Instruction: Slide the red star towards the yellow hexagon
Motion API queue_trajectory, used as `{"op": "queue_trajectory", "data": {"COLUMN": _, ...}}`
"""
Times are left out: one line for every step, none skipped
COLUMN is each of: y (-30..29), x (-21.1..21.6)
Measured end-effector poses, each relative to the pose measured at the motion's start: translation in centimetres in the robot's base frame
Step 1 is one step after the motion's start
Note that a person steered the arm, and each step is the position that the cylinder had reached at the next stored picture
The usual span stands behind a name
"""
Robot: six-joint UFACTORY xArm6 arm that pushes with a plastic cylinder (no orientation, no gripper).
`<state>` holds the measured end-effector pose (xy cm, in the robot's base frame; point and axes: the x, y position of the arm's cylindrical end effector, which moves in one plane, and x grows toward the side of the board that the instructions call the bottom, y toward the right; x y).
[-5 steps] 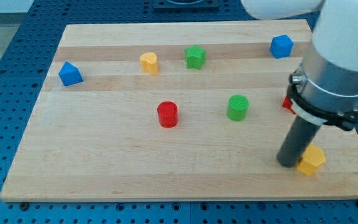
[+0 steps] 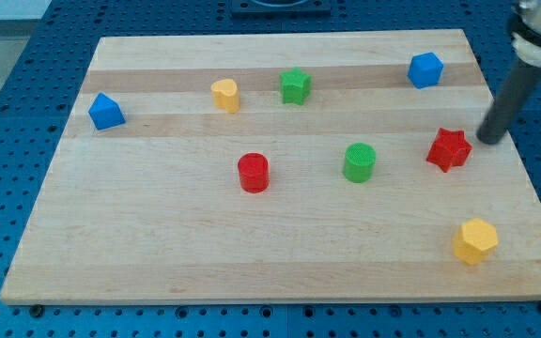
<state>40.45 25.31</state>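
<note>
We judge this to be the approach step: our tip [image 2: 489, 140] sits just right of the red star [image 2: 449, 149] and slightly farther back on the desk [image 2: 158, 253], near it but with a small gap, so no push has begun. We carry no hand at all, only the dark rod, so there is nothing to open or close. The red star lies on the right side of the desk, midway between the far and near edges, and the yellow hexagon [image 2: 475, 240] lies nearer to us and a little to the right, close to the near right corner, well apart from the star. In our judgement the next move calls for bringing the tip round to the far side of the star, a touch left of where it stands now, then pushing toward the near edge so the star travels at the hexagon and does not skid off to the left. The green cylinder [image 2: 359, 161] stands left of the star and out of that path. We can read no brand, label or writing anywhere on the blocks or the desk
</note>
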Motion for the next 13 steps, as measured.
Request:
{"op": "queue_trajectory", "data": {"y": -6.2, "x": -1.2}}
{"op": "queue_trajectory", "data": {"y": -10.7, "x": 2.3}}
{"op": "queue_trajectory", "data": {"y": -10.8, "x": 4.8}}
{"op": "queue_trajectory", "data": {"y": -10.8, "x": 1.8}}
{"op": "queue_trajectory", "data": {"y": -9.3, "x": -1.0}}
{"op": "queue_trajectory", "data": {"y": -6.8, "x": 0.5}}
{"op": "queue_trajectory", "data": {"y": -6.7, "x": 6.1}}
{"op": "queue_trajectory", "data": {"y": -6.7, "x": 7.3}}
{"op": "queue_trajectory", "data": {"y": -6.2, "x": 3.2}}
{"op": "queue_trajectory", "data": {"y": -4.3, "x": -0.5}}
{"op": "queue_trajectory", "data": {"y": -0.3, "x": -0.1}}
{"op": "queue_trajectory", "data": {"y": 0.3, "x": 2.6}}
{"op": "queue_trajectory", "data": {"y": -0.2, "x": 6.6}}
